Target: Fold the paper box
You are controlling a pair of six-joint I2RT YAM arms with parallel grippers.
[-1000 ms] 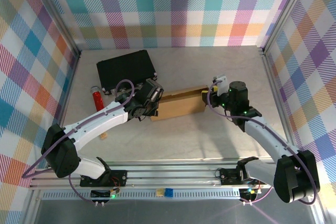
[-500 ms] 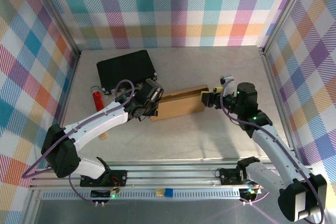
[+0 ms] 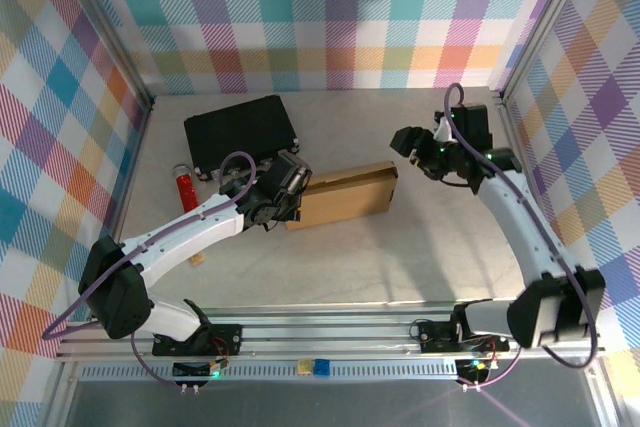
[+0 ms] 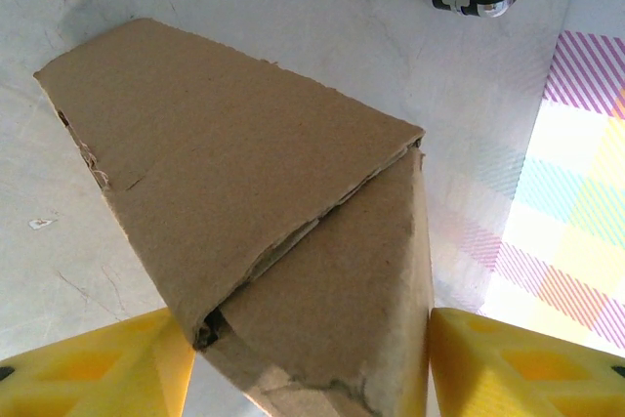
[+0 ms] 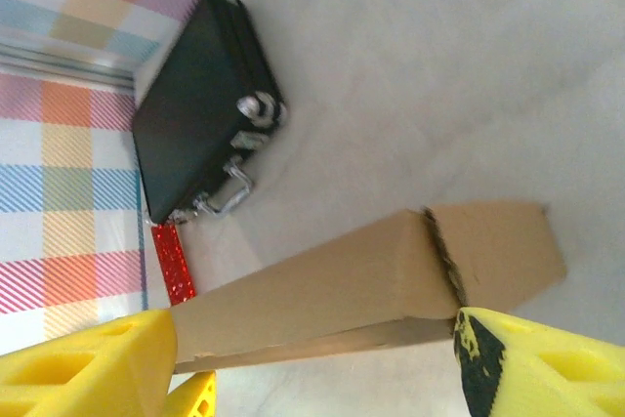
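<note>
Red sits furthest left on my screen: a small tube (image 3: 185,190) lying on the counter (image 3: 350,267) close to the left wall, well apart from the work. Just right of it and further back is the black case (image 3: 240,130), flat, with its latched edge facing the arms.

My left claw (image 3: 292,190) is next, with the case near behind it. It is clamped at a middling width on the left end of the paper box (image 3: 348,194), and in the wrist view its yellow fingers (image 4: 98,368) press the cardboard from both sides.

The box lies mid-counter, flat and long, running left to right. I judge the folding mostly done, since it reads as a long box, still open along its top, rather than an open sheet. At the held corner the lid seam gapes slightly and the edge is ragged, and at the right end a short section juts past a seam. Tucking and pressing those ends and closing the top looks like what remains.

My right claw (image 3: 404,139) hangs wide and empty, up and back from the box's right end, not touching it.

For room, the counter is bare in front of the box and to its right. The right arm is close to the right wall rail, so I would swing inward rather than outward.
</note>
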